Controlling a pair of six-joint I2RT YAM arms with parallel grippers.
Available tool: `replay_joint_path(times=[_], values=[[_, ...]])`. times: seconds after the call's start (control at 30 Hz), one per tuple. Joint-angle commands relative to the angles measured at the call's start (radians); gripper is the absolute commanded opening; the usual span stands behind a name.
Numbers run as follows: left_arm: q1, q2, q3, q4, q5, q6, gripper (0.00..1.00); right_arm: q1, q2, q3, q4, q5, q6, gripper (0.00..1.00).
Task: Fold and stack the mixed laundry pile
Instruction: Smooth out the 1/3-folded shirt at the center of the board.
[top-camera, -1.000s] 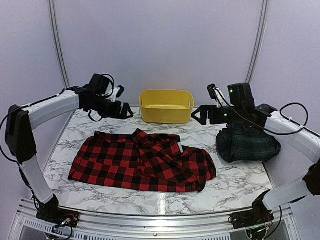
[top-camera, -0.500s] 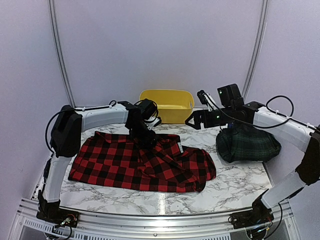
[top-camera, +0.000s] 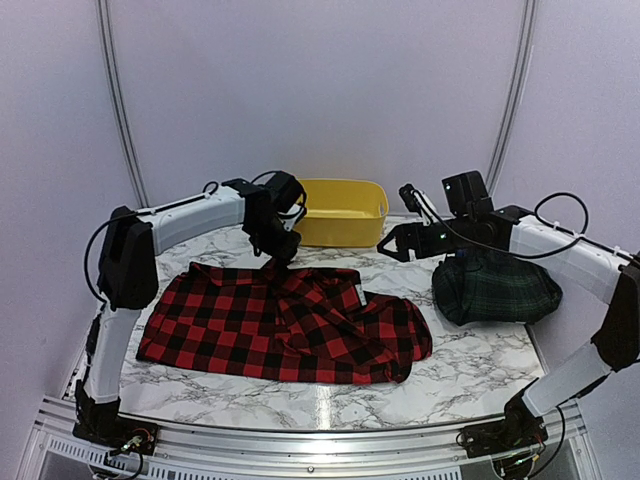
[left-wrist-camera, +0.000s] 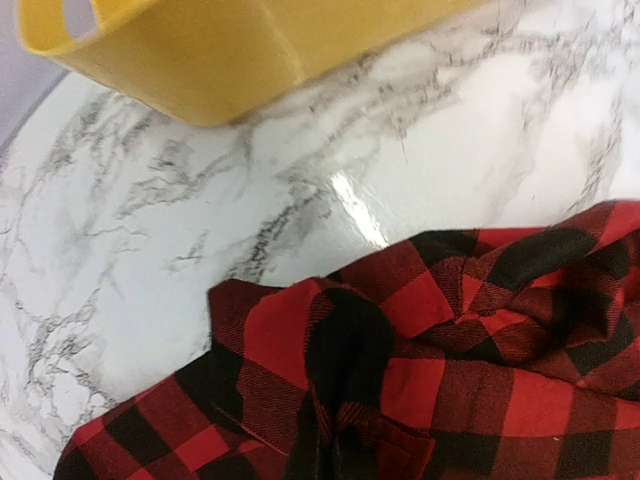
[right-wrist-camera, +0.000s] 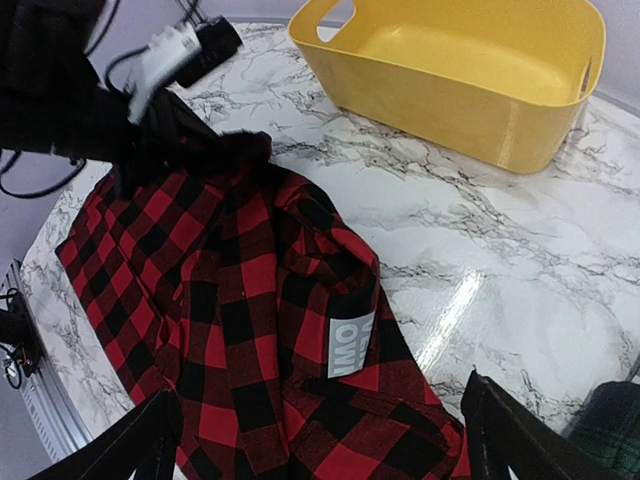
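Top view. Task is barely started, by my reading: the red-and-black checked cloth shirt (top-camera: 285, 325) lies spread and rumpled across the middle of the white marble-patterned counter (top-camera: 480, 355), with no fold made. The dark green tartan cloth garment (top-camera: 497, 288) sits in a heap at the right side, well apart from the shirt. Nothing is stacked, so both still need folding. The yellow rectangular plastic tub (top-camera: 333, 212) stands at the far edge. My left tool (top-camera: 277, 254) is down at the shirt's far edge. My right tool (top-camera: 392, 243) hangs in the air between the tub and the tartan heap, touching nothing.

Left wrist view. The checked cloth bunches up toward the lens in a dark pleat. My fingers show at the bottom of the frame, the left tool is closed, and I judge it is pinching that far edge.

Right wrist view. Both fingers (right-wrist-camera: 130, 440) stand wide apart with nothing between them, above the shirt's far right corner, with its white label (right-wrist-camera: 350, 345) below.
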Motion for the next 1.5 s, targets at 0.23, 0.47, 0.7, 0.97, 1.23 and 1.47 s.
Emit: replay_joint_path(times=[0.23, 0.47, 0.7, 0.97, 1.23, 1.47], values=[[0.131, -0.322, 0.032, 0.019, 0.193, -0.383, 0.00, 0.049, -0.039, -0.062, 0.122, 0.032, -0.023, 0.86], [0.166, -0.401, 0.054, 0.045, 0.204, -0.808, 0.00, 0.191, 0.049, -0.084, 0.305, 0.168, -0.085, 0.85], [0.160, -0.461, -0.106, 0.047, 0.320, -1.230, 0.00, 0.342, 0.137, 0.019, 0.343, 0.349, -0.181, 0.89], [0.098, -0.553, -0.231, 0.059, 0.329, -1.449, 0.00, 0.435, 0.192, 0.140, 0.515, 0.281, -0.169, 0.86], [0.054, -0.607, -0.295, 0.096, 0.316, -1.518, 0.00, 0.496, 0.307, 0.264, 0.487, 0.268, -0.099, 0.87], [0.039, -0.643, -0.312, 0.109, 0.302, -1.551, 0.00, 0.505, 0.358, 0.333, 0.439, 0.397, -0.140, 0.59]])
